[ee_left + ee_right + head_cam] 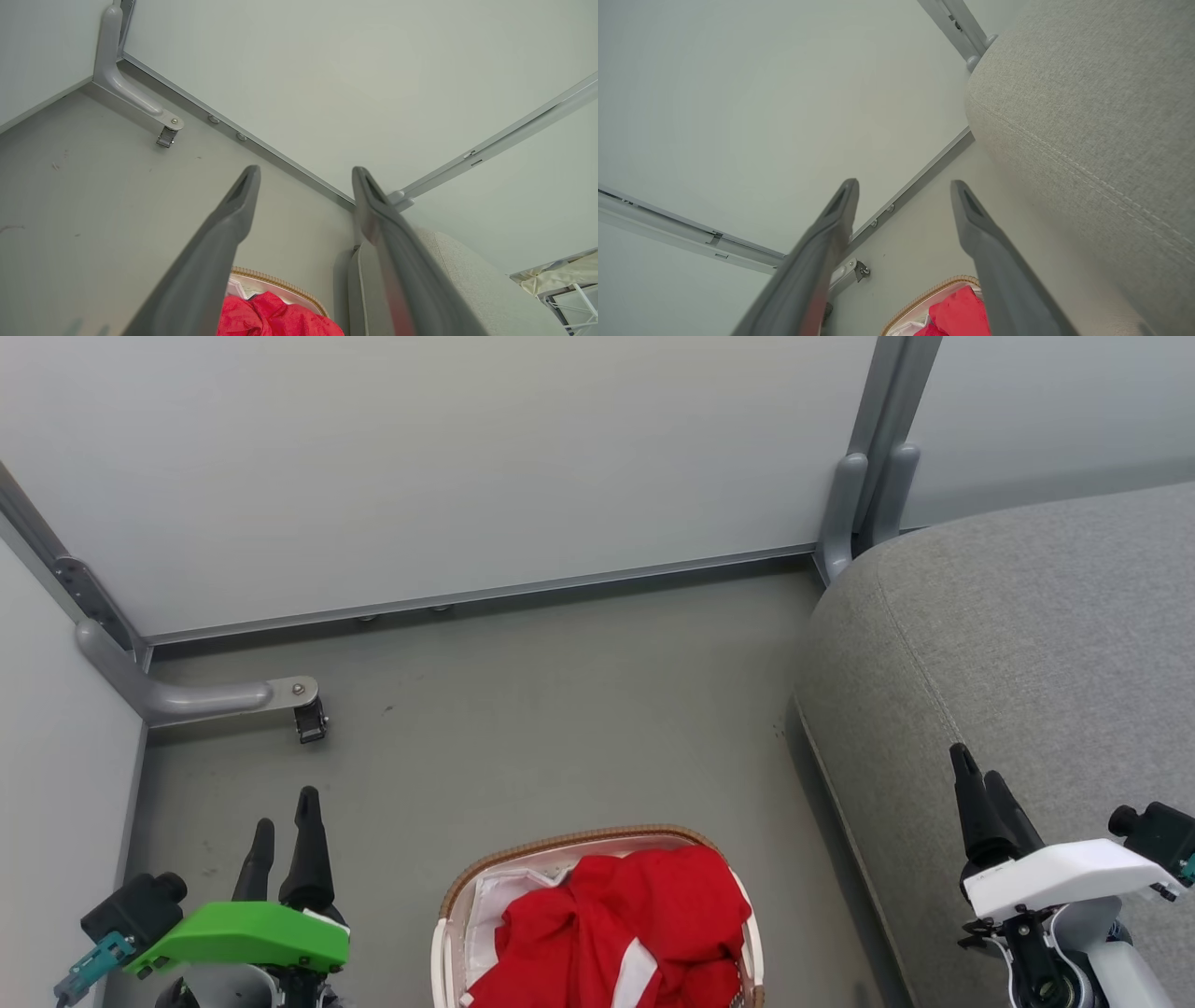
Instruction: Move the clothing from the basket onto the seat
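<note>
Filling the basket [560,840], crumpled red clothing [644,915]

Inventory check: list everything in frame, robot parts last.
clothing: one heap, red with white bands, in the basket
basket: one, white with brown woven rim, on the floor at bottom centre
liner: one, white, inside the basket beside the clothing
seat: one, grey fabric, right of the basket
floor: grey, scuffed
wall panels: pale grey, behind and at left
corner post: one, grey, by the seat's far corner
brace with caster: one, grey, left corner
cream sheet: one, beyond the seat, unclear
left gripper: dark fingers, green cover, lower left, jaws open, empty
right gripper: dark fingers, white cover, over the seat, jaws open, empty
</note>
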Motion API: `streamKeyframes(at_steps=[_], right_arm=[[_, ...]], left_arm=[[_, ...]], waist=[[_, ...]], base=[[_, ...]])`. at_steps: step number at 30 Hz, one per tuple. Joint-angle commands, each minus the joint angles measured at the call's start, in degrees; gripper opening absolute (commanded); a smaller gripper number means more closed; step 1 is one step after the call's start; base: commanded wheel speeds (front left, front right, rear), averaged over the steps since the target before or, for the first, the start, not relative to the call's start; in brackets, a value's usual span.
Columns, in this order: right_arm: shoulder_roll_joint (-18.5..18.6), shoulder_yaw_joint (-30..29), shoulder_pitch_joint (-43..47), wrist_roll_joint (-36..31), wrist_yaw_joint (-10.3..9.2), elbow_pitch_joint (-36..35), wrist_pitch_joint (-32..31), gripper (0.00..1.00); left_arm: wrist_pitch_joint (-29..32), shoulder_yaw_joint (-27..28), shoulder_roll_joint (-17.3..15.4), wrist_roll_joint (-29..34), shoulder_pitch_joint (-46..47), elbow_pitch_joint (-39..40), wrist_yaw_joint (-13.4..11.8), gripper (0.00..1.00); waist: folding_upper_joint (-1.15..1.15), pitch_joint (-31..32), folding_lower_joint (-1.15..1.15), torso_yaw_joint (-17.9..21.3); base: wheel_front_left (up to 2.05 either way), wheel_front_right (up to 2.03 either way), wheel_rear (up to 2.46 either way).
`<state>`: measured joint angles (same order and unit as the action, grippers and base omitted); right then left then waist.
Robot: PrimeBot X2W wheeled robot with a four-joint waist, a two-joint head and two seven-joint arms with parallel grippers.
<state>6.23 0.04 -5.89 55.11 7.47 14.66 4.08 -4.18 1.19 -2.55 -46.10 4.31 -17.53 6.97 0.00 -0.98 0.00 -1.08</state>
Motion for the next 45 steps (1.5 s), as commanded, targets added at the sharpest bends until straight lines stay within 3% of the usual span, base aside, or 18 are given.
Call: streamKeyframes(at_steps=[1, 18, 45], right_arm=[[0.6, 0.2, -1.5, -2.3, 0.02, -0.3, 0.7, 1.00], [0.7, 0.5, -1.7, -18.7, 0.02, 0.7, 3.6, 1.00], [0.2, 2.2, 1.2, -36.0, 0.02, 0.3, 7.4, 1.00]], left_arm=[[-0.6, -0.4, -0.6, 2.2, 0.7, 0.2, -0.3, 1.00], [-3.5, -3.0, -1.5, 14.3, 0.9, -2.0, -1.4, 1.00], [-7.2, -5.8, -1.2, 29.0, -2.7, -1.8, -3.0, 1.00]], waist=[[0.00, 0.0, 0.00, 0.0], [0.00, -0.3, 0.00, -0.4], [0.00, -0.3, 0.00, -0.5]], base=[[0.00, 0.00, 0.00], [0.00, 0.00, 0.00], [0.00, 0.00, 0.00]])
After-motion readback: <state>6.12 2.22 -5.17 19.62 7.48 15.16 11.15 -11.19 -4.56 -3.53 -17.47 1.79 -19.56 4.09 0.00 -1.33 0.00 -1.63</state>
